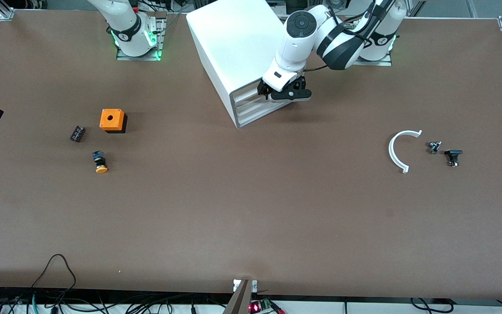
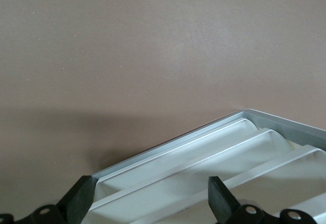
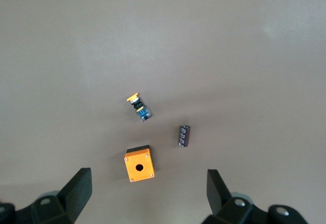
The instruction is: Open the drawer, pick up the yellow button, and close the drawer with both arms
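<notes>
The white cabinet (image 1: 233,48) stands between the arm bases, all its trays pushed in. The drawer (image 1: 249,92) is its uppermost tray. My left gripper (image 1: 282,92) hangs open just over the top front edge of the cabinet, at the corner toward the left arm's end. In the left wrist view the gripper (image 2: 151,198) shows nothing between its fingers, with the tray fronts (image 2: 244,152) below. The button (image 1: 100,162) lies on the table toward the right arm's end. High above it my right gripper (image 3: 148,193) stands open, looking down on the button (image 3: 138,106).
An orange cube with a hole (image 1: 112,120) and a small black part (image 1: 77,133) lie beside the button. Toward the left arm's end lie a white curved piece (image 1: 401,150) and two small dark parts (image 1: 435,147), (image 1: 453,157). Cables hang along the front table edge.
</notes>
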`<state>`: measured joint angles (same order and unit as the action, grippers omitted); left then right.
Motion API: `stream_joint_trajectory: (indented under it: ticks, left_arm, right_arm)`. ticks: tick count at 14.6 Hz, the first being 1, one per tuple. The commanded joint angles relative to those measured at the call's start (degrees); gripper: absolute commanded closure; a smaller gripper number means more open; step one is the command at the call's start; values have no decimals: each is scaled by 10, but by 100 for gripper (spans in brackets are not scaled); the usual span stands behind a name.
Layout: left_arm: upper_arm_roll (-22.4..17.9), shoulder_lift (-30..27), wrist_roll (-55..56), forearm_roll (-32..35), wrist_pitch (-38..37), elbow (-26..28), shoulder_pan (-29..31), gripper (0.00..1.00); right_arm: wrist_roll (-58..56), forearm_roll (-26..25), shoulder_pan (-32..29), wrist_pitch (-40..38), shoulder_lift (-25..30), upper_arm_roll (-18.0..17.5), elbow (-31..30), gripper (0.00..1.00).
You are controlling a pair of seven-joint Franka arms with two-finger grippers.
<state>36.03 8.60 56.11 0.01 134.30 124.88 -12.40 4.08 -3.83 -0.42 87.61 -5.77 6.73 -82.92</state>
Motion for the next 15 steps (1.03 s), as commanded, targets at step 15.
stream_joint_trajectory:
  ticks: [15]
  left_arm:
    - [-72,-26,-18,18,-18,-44,58,0]
  right_arm:
    - [-52,7,17,37,93,-12,-138,0]
